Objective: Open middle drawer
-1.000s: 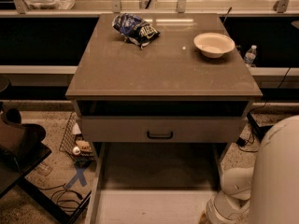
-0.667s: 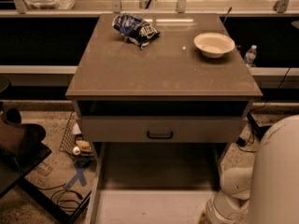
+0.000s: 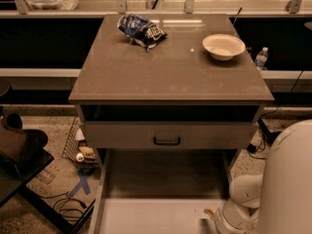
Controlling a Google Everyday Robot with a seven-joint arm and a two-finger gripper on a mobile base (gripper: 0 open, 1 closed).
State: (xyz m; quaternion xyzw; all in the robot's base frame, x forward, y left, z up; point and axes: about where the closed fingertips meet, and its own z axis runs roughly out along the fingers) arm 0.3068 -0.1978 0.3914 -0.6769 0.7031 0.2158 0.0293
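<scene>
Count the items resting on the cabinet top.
2: a chip bag back left, a white bowl back right. None look hidden. The claw is partly in view.

Counted on the table (image 3: 170, 77): one chip bag (image 3: 141, 30), one white bowl (image 3: 223, 46). Below: two drawers (image 3: 126, 136). Right: one water bottle (image 3: 261, 57). Near right: one gripper (image 3: 210, 213).

The arm (image 3: 288, 179) is a broad, smooth white shell with rounded edges. Beside it is a rounded white joint (image 3: 246, 191) above a ribbed collar (image 3: 235, 222) with a small tan nub (image 3: 209, 212). The hand is partly in frame.
</scene>
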